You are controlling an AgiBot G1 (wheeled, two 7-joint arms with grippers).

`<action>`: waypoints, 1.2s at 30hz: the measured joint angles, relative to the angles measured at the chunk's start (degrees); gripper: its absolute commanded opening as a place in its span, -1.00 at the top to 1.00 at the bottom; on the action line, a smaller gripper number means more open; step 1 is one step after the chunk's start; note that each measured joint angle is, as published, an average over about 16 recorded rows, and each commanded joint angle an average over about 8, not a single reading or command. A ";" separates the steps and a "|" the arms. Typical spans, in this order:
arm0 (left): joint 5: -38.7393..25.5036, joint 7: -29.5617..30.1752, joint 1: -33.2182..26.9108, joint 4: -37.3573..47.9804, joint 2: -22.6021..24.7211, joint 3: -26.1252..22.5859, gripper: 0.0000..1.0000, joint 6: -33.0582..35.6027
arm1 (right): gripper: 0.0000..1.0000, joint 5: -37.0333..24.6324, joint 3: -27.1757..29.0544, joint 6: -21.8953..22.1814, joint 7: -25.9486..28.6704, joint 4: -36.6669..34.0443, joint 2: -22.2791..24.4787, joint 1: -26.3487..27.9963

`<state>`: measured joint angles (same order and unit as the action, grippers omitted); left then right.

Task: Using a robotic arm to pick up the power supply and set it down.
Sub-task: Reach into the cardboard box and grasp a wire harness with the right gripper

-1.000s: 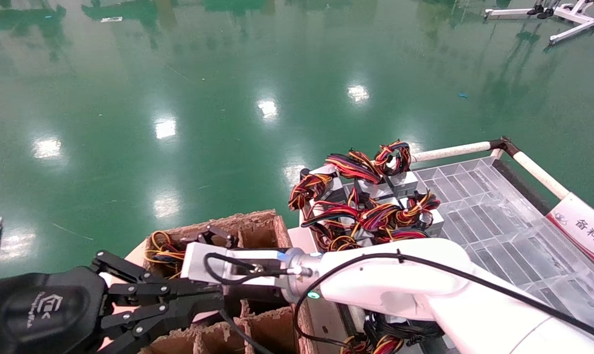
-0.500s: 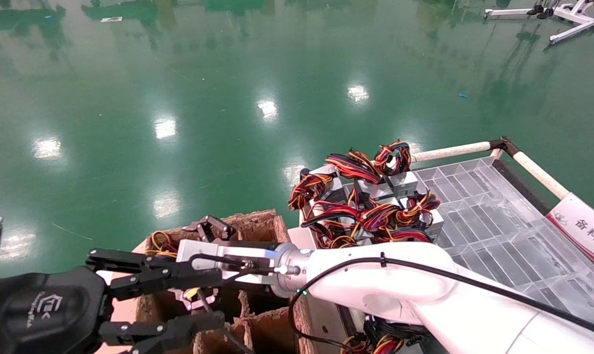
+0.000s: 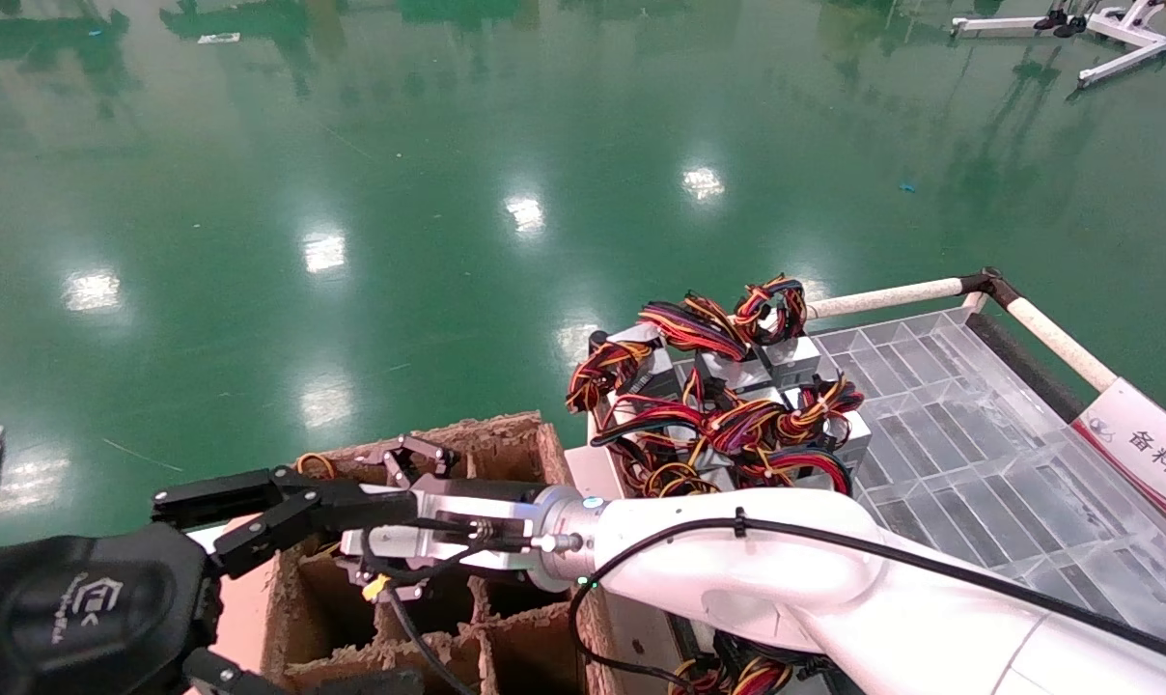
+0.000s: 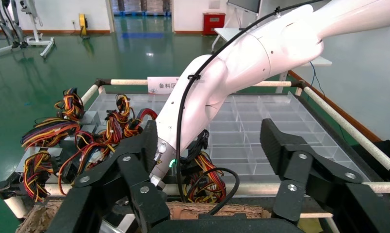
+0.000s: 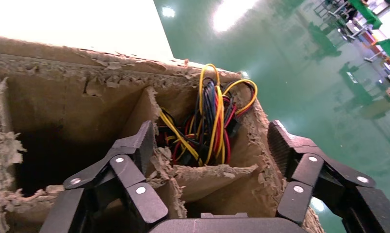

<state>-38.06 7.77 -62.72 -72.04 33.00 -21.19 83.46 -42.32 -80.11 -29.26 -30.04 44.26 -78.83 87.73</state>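
Observation:
One power supply sits deep in a far cell of the cardboard divider box (image 3: 506,444); only its looped yellow, red and black wires (image 5: 210,121) show. The white robotic arm (image 3: 737,560) reaches left across the box. Its right gripper (image 3: 404,461) hovers open just above that cell, fingers (image 5: 139,145) either side of the wires and touching nothing. Several more power supplies (image 3: 728,405) with coloured wire bundles lie heaped on the cart. My left gripper (image 3: 390,589) is at the lower left, open wide and empty, with its upper finger (image 3: 255,492) across the box's far left corner.
A clear compartment tray (image 3: 969,444) covers the cart to the right, bounded by a white rail (image 3: 882,294) and a red-and-white sign (image 3: 1143,454). More wire bundles (image 4: 203,170) lie under the right arm. The box has ragged walls and other dark cells. Green floor lies beyond.
The right gripper has lowered a little towards the cell and shifted left. The left gripper has gone from nearly shut to wide open, its upper finger swinging up over the wires.

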 measured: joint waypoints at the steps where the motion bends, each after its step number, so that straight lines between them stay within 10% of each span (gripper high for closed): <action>1: 0.00 0.00 0.00 0.00 0.00 0.00 -1.00 0.00 | 1.00 0.32 -0.20 0.14 -0.20 0.03 0.01 0.02; 36: 0.01 -0.01 0.00 0.00 0.00 -0.01 -1.00 0.00 | 1.00 9.24 -3.88 -0.40 -5.27 -1.74 0.18 -0.15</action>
<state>-38.05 7.76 -62.72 -72.04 32.99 -21.20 83.45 -33.07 -83.99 -29.66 -35.31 42.52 -78.65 87.58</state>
